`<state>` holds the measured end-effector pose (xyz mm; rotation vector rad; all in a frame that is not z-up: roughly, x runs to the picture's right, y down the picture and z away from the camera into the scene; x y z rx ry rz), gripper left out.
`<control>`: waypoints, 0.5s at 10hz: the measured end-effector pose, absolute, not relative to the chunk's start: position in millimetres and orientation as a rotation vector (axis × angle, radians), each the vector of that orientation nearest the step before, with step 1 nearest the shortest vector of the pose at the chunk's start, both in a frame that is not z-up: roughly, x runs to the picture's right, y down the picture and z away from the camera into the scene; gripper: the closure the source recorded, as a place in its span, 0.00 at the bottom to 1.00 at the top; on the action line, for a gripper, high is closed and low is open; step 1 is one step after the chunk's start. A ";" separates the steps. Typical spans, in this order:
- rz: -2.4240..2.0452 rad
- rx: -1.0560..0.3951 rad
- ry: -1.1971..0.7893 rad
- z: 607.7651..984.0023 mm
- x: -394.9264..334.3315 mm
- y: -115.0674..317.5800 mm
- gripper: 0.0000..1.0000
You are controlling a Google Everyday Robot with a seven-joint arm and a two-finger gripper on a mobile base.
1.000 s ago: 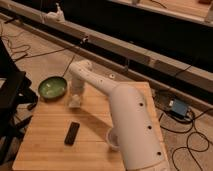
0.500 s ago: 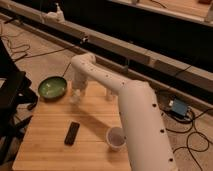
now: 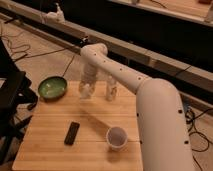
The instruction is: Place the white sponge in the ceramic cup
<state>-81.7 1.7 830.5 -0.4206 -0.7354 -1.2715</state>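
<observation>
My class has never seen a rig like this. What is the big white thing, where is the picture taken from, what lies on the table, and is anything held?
The big white shape is a robot arm. It enters from the lower right, bends above the far edge of the wooden table and points down. At its tip is the gripper, a clamp-like hand, raised over that far side, between the green bowl and a white patterned can. The one picture looks down on the table from above. Nearer the camera lie a black remote and the ceramic cup, upright, with nothing showing inside. The white sponge cannot be made out. Something pale sits at the gripper, but whether that is the sponge, held, cannot be told.
</observation>
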 end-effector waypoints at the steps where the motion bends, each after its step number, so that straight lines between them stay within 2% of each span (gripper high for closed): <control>1: -1.252 -0.422 -0.716 817.1 -66.8 -3.3 1.00; 2: -1.209 -0.422 -0.689 787.2 -40.6 -5.3 1.00; 5: -1.156 -0.411 -0.670 751.2 -21.7 5.9 1.00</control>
